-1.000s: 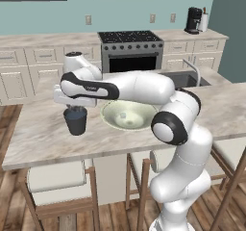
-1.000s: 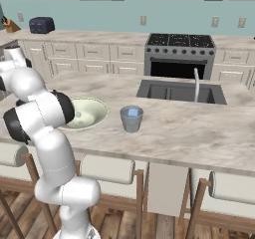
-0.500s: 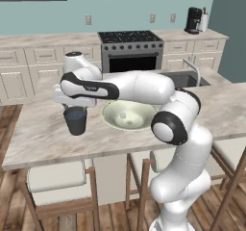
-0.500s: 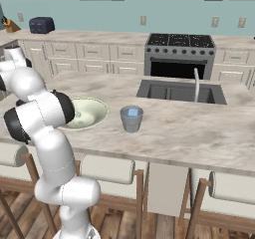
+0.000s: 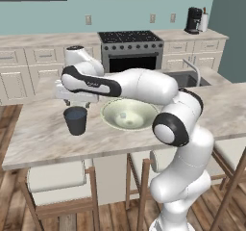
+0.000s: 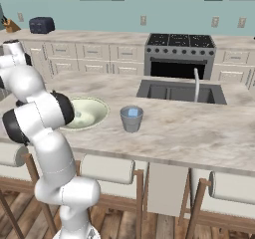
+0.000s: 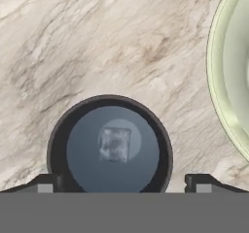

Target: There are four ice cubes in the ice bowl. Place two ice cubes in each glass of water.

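1. The gripper [image 7: 119,181] is seen with its fingers [image 7: 46,183] spread wide and empty, directly above the dark charcoal glass [image 5: 76,120], which stands on the worktop [image 5: 43,134] just beside the ice bowl [image 5: 129,115].
2. One ice cube [image 7: 115,144] is seen inside the dark charcoal glass, near the middle of its water.
3. Another ice cube [image 6: 133,112] is seen in the grey glass [image 6: 131,119], on the far side of the ice bowl from the dark charcoal glass.
4. A pale speck [image 5: 123,114], judged to be a remaining cube, is made out in the ice bowl; the count there cannot be told.
5. The cubes are judged light, hard and slippery, so a centred pinch across two flat opposite faces is called for.
6. No long axis is offered by a cube; the one in the dark charcoal glass is seen slightly turned relative to the fingers.
7. Both glasses are seen upright, mouths upward, and are judged easy to tip if knocked.
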